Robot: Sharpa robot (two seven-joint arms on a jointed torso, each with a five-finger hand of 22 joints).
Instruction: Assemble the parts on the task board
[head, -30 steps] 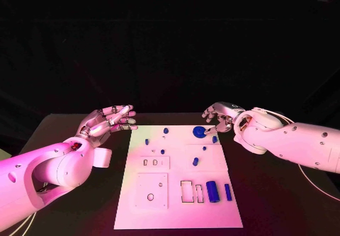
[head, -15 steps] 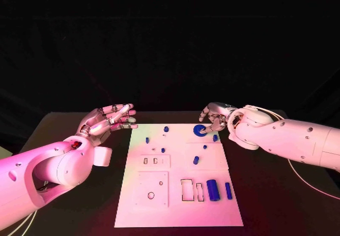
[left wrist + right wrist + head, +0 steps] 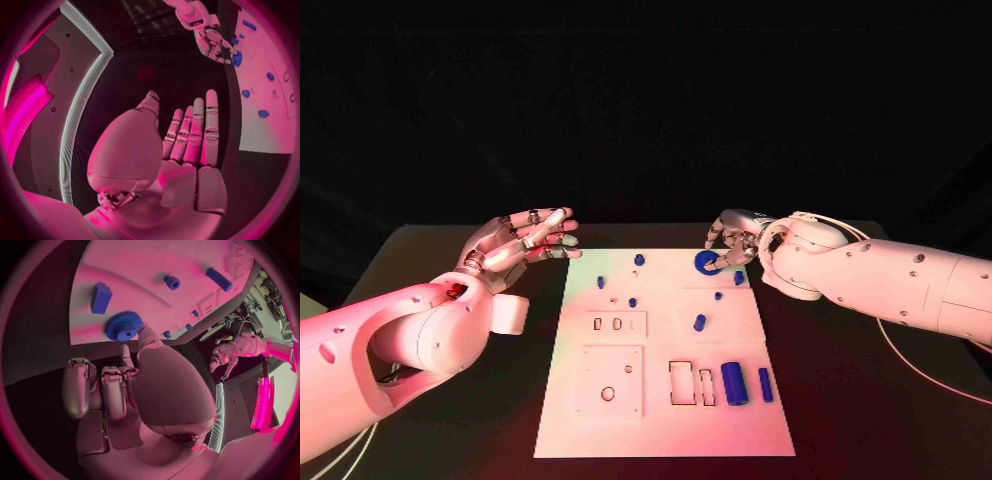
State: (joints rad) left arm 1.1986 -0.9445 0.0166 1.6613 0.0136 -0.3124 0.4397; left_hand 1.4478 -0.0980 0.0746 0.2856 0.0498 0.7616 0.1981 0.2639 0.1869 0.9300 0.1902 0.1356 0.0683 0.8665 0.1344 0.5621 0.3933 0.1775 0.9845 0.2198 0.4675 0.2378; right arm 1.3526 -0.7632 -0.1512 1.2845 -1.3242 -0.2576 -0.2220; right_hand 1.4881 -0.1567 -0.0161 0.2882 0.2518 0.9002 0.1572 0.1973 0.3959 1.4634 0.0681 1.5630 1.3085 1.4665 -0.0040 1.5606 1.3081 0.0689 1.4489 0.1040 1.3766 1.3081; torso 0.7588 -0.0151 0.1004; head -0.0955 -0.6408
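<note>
- My right hand [image 3: 740, 238] rests its fingers on the blue gear [image 3: 707, 263] at the white board's [image 3: 661, 420] far edge, seemingly to grasp it.
- My left hand [image 3: 516, 245] hovers spread and empty beside the board, above the counter [image 3: 430, 270], out of the way.

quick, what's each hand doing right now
Left hand: open, fingers apart, holding nothing, beside the task board.
Right hand: fingertips at the blue gear; whether it grips cannot be told.

right hand [image 3: 737, 240] contact with blue gear [image 3: 707, 263] unclear
</note>
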